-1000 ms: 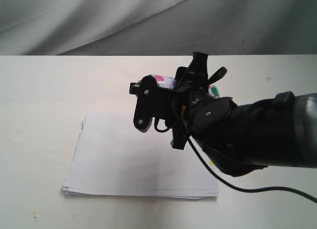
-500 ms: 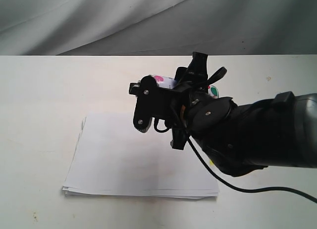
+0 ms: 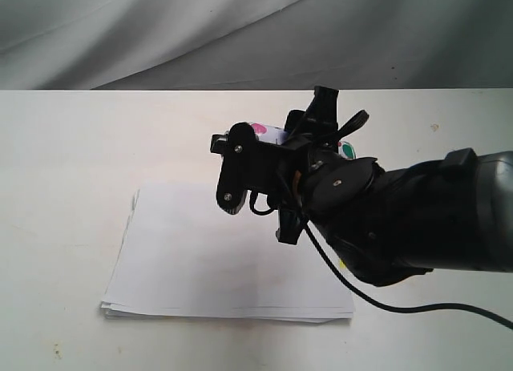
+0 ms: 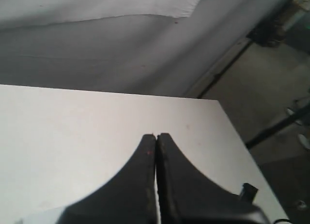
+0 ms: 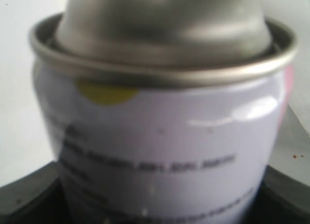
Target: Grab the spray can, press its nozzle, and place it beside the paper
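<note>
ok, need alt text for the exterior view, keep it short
The right arm's black tool grips a spray can, mostly hidden behind it, near the far right corner of a white paper stack. The table is white, with grey cloth hanging behind.

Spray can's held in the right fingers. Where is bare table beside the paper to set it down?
Bare table runs left of the paper and along its far edge toward the grey backdrop. The paper's right side is crowded: the right arm, holding the spray can, and its cable cover it.
</note>
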`<action>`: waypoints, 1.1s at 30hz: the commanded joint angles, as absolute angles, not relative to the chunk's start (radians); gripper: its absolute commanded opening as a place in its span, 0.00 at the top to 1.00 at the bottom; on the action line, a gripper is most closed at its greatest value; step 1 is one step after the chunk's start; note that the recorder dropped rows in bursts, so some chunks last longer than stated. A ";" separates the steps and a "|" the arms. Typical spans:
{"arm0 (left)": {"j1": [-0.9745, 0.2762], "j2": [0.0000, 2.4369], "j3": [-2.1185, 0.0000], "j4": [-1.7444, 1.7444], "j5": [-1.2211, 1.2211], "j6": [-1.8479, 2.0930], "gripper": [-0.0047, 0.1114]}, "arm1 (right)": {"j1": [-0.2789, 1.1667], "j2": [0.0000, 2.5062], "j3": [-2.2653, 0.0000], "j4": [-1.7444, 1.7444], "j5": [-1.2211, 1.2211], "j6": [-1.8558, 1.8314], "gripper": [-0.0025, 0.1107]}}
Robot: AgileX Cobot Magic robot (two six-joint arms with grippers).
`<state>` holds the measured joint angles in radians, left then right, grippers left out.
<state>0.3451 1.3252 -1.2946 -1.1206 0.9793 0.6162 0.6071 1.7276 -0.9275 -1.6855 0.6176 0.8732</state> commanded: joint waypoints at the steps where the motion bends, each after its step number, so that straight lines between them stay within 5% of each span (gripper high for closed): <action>1: 0.463 1.491 -1.341 -1.347 1.221 0.870 0.96 | 0.607 1.718 -0.933 -1.697 0.637 0.878 0.98; 17: 0.232 1.610 -1.107 -1.298 1.221 1.538 0.96 | 0.607 1.718 -0.933 -1.697 0.637 0.875 0.98; 33: 0.217 1.764 -1.052 -1.402 1.221 1.833 0.96 | 0.607 1.718 -0.933 -1.697 0.637 0.869 0.98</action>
<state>0.2208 1.7330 -1.0563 -1.3826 1.2198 1.8248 0.6071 1.7276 -0.9275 -1.6838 0.6176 0.8732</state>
